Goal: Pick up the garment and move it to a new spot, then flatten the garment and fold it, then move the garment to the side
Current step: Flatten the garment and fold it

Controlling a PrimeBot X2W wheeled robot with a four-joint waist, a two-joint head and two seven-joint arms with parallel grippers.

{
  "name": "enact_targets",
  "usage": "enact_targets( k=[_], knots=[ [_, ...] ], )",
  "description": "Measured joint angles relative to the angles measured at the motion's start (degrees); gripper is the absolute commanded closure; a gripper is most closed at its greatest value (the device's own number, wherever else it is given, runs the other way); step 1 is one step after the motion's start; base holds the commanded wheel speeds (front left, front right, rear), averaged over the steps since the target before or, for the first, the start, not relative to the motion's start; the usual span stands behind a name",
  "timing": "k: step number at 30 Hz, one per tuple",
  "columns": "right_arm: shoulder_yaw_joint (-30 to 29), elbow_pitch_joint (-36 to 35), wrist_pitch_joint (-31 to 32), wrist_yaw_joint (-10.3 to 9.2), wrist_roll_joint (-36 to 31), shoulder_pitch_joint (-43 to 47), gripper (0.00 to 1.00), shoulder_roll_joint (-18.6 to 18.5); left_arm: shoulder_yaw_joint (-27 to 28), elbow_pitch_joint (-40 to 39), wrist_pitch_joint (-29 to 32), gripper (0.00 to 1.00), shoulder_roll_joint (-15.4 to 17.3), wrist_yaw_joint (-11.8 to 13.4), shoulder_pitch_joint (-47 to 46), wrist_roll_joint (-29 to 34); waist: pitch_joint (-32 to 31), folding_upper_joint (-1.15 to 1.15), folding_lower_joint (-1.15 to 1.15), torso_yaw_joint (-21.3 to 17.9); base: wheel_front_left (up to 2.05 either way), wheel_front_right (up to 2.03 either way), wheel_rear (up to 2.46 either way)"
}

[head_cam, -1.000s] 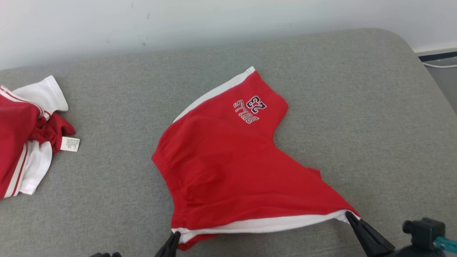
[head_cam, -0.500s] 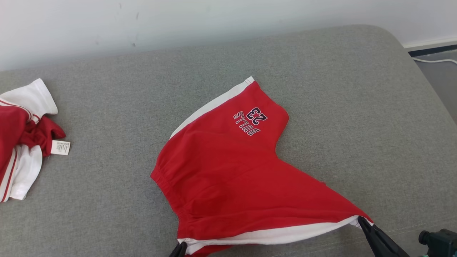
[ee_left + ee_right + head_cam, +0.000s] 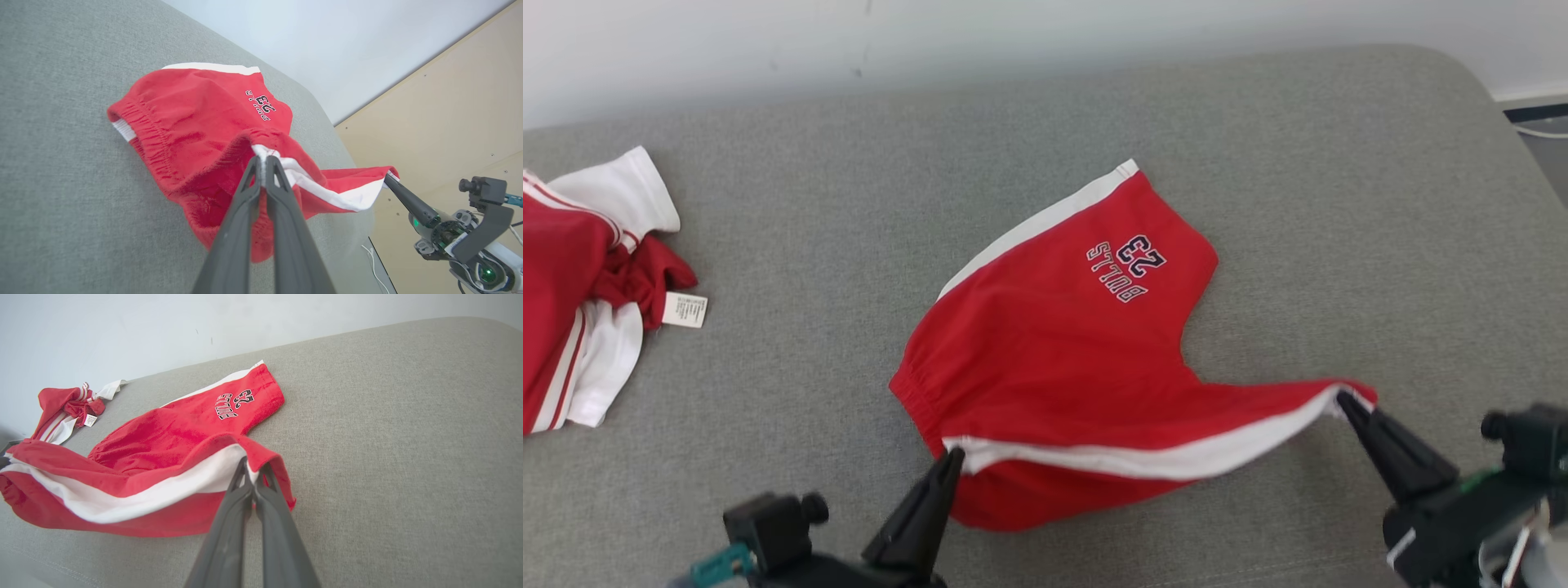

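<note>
The garment (image 3: 1062, 359) is a pair of red shorts with white side stripes and a "BULLS 23" print, lying in the middle of the grey cushion (image 3: 1258, 163). My left gripper (image 3: 954, 454) is shut on the waistband end of the near white stripe, also seen in the left wrist view (image 3: 263, 159). My right gripper (image 3: 1342, 398) is shut on the leg-hem end of the same stripe (image 3: 251, 467). The near edge is lifted and stretched between the two grippers, while the far leg (image 3: 245, 402) rests flat on the cushion.
A second red and white garment (image 3: 580, 286) with a white label lies bunched at the cushion's left edge. A pale wall runs behind the cushion. The cushion's right end drops off near a cable on the floor (image 3: 1539, 131).
Both grippers have lifted the near striped edge and carried it away from me over the shorts. Both grippers' ends rose about the same. The camera shifted slightly.
</note>
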Motion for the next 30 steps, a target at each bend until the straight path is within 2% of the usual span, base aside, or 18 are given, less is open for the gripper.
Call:
enact_targets(
  k=[5,16,30],
  knots=[
    [0.21,3.25,4.59,1.48,0.34,-9.23,1.00,0.00,1.33,2.61,0.99,1.00,-1.85,1.96,-6.02,-0.22,1.77,0.00,0.00,0.95,0.00,0.00,0.00],
    [1.76,14.67,14.08,3.47,1.19,-27.99,1.00,1.59,2.92,10.56,2.50,1.00,-5.97,4.14,-16.84,-0.40,6.32,0.00,0.01,4.04,0.00,0.00,0.00],
    [5.97,27.10,22.40,4.63,1.15,-43.86,1.00,4.94,3.76,18.41,2.49,1.00,-8.64,4.68,-25.30,-0.71,11.65,0.01,0.00,9.68,0.00,0.00,0.00]
  ],
)
